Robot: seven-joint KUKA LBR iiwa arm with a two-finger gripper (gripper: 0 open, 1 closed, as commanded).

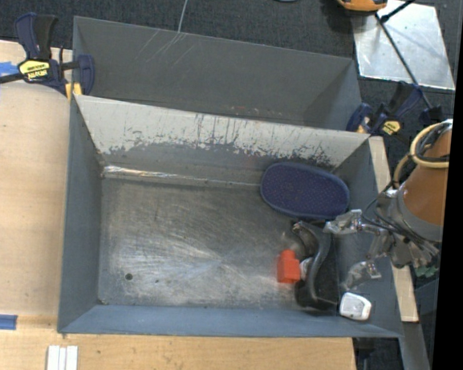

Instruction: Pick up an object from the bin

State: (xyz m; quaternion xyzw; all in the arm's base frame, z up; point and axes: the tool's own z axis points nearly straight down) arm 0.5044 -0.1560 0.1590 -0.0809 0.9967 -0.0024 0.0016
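Steel pincer [353, 247], spread or pressed together unclear.
Black curved plastic piece [321, 278] just left crowds a small orange block [289, 267]; a closing grasp may snag both.
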